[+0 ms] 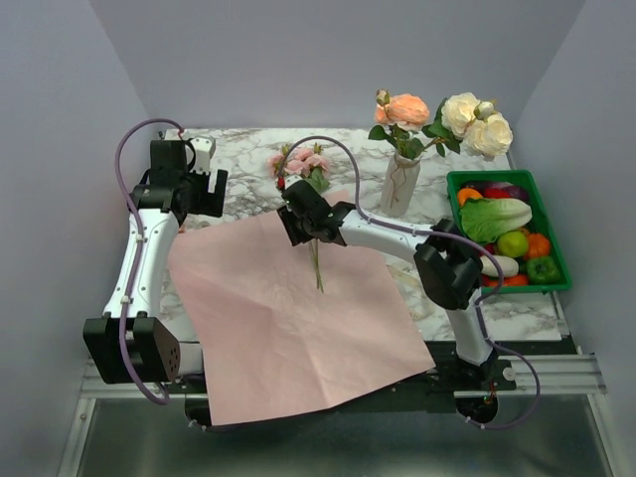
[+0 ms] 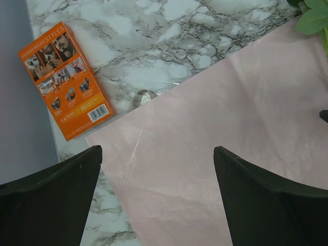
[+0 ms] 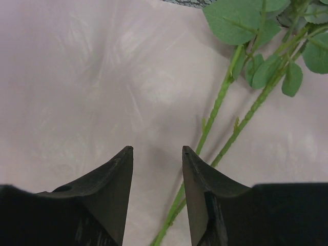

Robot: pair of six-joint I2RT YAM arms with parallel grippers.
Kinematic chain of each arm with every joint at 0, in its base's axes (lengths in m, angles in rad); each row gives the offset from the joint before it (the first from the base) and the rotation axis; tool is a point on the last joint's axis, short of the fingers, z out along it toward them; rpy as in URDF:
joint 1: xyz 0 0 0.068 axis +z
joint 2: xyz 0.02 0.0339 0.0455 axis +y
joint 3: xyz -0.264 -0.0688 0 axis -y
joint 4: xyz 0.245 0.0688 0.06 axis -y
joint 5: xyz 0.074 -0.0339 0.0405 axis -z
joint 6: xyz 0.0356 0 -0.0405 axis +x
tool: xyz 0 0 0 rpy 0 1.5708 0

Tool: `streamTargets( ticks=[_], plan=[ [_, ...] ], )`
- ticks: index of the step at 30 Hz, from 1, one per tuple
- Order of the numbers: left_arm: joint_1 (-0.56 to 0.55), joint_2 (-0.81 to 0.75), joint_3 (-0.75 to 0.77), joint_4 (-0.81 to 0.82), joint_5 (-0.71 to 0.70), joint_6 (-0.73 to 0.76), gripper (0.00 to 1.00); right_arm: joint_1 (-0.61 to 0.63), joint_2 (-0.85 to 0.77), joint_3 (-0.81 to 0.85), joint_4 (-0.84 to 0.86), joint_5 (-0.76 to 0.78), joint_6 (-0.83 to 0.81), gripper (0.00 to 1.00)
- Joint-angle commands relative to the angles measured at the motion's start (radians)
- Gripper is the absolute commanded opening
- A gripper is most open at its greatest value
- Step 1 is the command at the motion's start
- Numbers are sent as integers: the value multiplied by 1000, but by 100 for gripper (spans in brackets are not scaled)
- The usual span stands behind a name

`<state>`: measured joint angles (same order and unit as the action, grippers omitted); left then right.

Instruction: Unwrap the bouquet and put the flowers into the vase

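The only readable print is on an orange box (image 2: 65, 81) lying on the marble table (image 2: 169, 46) at the far left. Its top edge carries the word "STYLES" in large capitals. "1X" and "20" are printed near its barcode (image 2: 99, 113); the smaller lines are too fine to read.

Plain grey walls (image 1: 328, 60) enclose a marble-patterned table (image 1: 248, 149) (white with dark veins), evenly lit.

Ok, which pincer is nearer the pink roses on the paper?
Right. The right pincer is over the stems of the pink roses on the paper; the left pincer hovers off at the paper's corner near an orange box.
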<state>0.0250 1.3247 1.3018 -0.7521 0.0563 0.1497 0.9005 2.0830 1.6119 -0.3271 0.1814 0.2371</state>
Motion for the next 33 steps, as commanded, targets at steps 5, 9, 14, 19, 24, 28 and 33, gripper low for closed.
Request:
streamTargets(
  ticks=[5,9,14,19,24,28,33],
  plan=[
    [3,-38,-25,-6,42,22,99,-48,137,138,-61,-5,28,50],
    [4,-44,-32,-6,47,33,99,-54,131,149,-58,-8,21,53],
    [4,-44,-44,-3,43,40,99,-55,72,106,-23,-23,2,64],
    [6,-41,-49,4,46,40,99,-70,95,129,-20,-28,4,67],
    [6,-50,-47,-6,40,51,99,-98,187,203,-44,-62,21,66],
    [6,-68,-38,-39,24,85,99,-103,247,294,-78,-68,16,62],
    [9,-88,-16,-62,34,88,99,-103,321,414,-139,-66,25,59]
  ],
)
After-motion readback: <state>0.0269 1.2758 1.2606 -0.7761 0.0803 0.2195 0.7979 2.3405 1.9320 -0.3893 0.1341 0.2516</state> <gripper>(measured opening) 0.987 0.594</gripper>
